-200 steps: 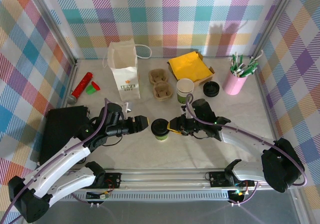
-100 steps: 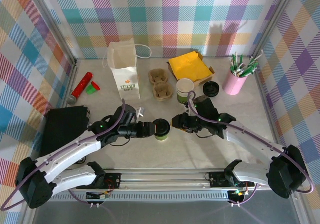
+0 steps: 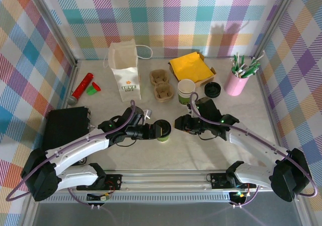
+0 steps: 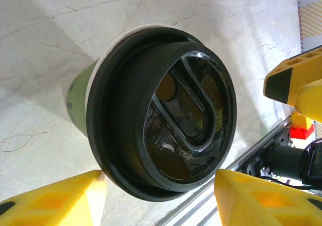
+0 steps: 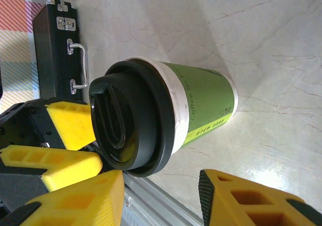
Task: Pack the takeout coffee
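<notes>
Takeout coffee (image 5: 201, 107) stands on pale marbled worktop (image 5: 241, 29); frame is rotated, so cup reads sideways w/ base toward right edge. Cream paper, green band w/ small print, black lid (image 5: 126, 133) seated on rim. Right pincer (image 5: 161, 185) in foreground: two yellow fingers spread wide, gripping nothing, cup just ahead of tips. Left pincer (image 5: 88, 148) at lid's far side, its yellow fingers close by lid rim; contact unclear. Beyond it, black case (image 5: 50, 40) w/ metal latches & handle lies on worktop. Plaid wall (image 5: 15, 14) in corner.
</notes>
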`<state>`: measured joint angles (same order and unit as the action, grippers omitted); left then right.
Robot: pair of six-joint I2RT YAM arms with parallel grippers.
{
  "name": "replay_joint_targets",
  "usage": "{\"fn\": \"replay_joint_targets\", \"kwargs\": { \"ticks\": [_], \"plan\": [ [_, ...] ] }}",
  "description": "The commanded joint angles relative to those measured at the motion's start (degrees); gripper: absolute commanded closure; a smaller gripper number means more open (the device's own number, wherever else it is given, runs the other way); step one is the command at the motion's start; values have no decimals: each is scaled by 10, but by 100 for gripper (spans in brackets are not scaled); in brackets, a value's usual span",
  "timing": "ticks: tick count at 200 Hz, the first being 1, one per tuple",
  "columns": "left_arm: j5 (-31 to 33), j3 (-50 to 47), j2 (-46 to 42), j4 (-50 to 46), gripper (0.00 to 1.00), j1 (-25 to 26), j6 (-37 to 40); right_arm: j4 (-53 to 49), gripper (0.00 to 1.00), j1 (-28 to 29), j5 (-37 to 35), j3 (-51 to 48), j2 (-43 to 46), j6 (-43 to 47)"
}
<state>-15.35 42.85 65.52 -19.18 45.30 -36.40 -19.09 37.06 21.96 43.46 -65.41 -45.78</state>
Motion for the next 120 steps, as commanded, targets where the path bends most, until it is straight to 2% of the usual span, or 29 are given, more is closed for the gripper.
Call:
{"fn": "replay_joint_targets", "kwargs": {
  "ticks": [1, 81, 120],
  "plan": [
    [8, 20, 6, 19, 42, 4, 0, 8, 55, -4, 12, 2, -3, 3],
    [31, 33, 14, 5, 43, 4, 0, 17, 55, -5, 20, -1, -13, 7],
    [87, 51, 0, -53, 35, 4, 27, 32, 55, -4, 31, -7, -22, 20]
  ]
}}
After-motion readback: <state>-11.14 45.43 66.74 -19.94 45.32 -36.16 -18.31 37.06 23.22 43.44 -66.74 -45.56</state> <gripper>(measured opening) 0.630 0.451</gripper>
